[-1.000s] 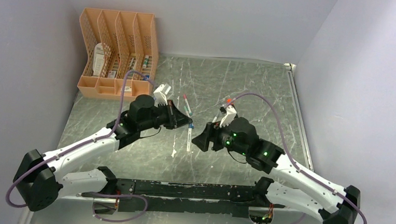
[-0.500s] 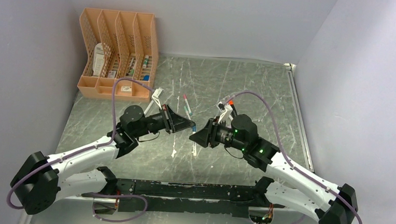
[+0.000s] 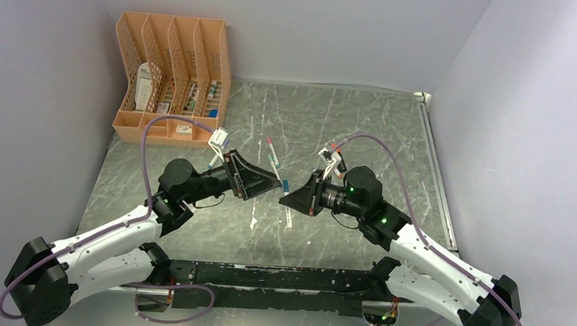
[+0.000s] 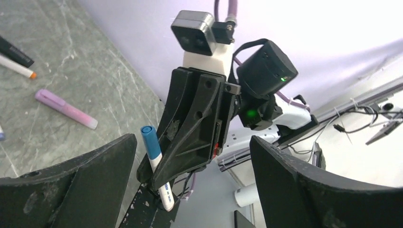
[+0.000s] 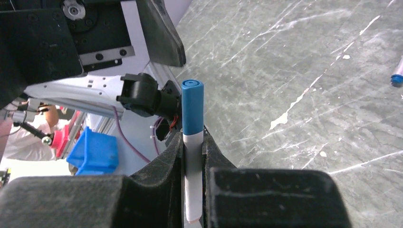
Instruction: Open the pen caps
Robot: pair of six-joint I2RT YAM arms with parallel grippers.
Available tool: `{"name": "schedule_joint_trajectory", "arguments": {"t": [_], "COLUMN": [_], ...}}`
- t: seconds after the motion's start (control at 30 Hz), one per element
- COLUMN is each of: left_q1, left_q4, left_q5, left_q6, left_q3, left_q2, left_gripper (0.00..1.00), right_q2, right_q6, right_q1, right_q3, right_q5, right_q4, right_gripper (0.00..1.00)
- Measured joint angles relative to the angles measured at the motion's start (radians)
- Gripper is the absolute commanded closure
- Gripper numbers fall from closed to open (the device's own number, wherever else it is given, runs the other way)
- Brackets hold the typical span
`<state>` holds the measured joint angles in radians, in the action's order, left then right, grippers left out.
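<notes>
blue pen cap (image 5: pixel 192 107) sits on the top end of a white barrel (image 5: pixel 192 180). the right tool (image 5: pixel 192 147) pinches that barrel just under the cap, one finger on each side, so the cap stands clear above the fingertips. seen from above, the right tool is raised over the middle of the bench (image 3: pixel 378 131), its tip pointing left, with the lower end of the barrel poking out beneath it. the left tool (image 3: pixel 278 183) faces it nearly tip to tip from the other side. its fingers (image 4: pixel 85 175) are spread wide, and in the left wrist view the capped pen shows in the gap between them, nearer the left-hand finger. neither finger is on the cap; how far off they are in depth i cannot tell. the body of the right tool fills most of that gap behind the pen.

farther out on the bench lie other pens, none of them between the two tools. a purple highlighter (image 4: pixel 66 109), an orange-tipped pen (image 4: pixel 18 68) and a black marker (image 4: pixel 14 50) lie flat off to one side. from above, a loose pen (image 3: pixel 272 154) with a red end lies just past the left tool, and an orange cap (image 3: pixel 334 147) shows beside the right wrist camera. a blue-ended pen (image 5: pixel 397 76) is cut off by the edge of the right wrist view. an orange file rack (image 3: pixel 171 73) stands at the far left corner against the wall, with small items in its slots.
</notes>
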<state>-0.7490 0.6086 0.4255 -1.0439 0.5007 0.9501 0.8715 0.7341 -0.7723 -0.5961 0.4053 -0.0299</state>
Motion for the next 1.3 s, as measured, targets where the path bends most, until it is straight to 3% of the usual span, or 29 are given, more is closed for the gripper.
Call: {"name": "schedule_joint_trajectory", "arguments": {"t": [0.43,0.73,0.97,1.3], "left_q1": [0.0,-0.001,-0.001,-0.01], "left_q4": [0.141,0.217,0.258,0.263], "left_q5": [0.137,0.164,0.166,0.166], "left_q6": [0.015,-0.003,-0.023,-0.034], "left_q3": [-0.052,-0.072,-0.073,-0.073], "left_q2": [-0.002,0.035,0.086,0.094], "left_gripper": [0.0,0.0,0.09,0.31], "right_q2": [-0.053,-0.025,0.04,0.08], "right_q6": [0.042,0.098,0.105,0.103], "right_q1": [0.005,0.005,0.005,0.005], "right_q3": [0.099,0.114,0.114,0.095], "right_q5": [0.216,0.261,0.265,0.26], "right_q4": [-0.145,-0.273,-0.322,-0.345], "right_gripper": [1.0,1.0,1.0,1.0]}}
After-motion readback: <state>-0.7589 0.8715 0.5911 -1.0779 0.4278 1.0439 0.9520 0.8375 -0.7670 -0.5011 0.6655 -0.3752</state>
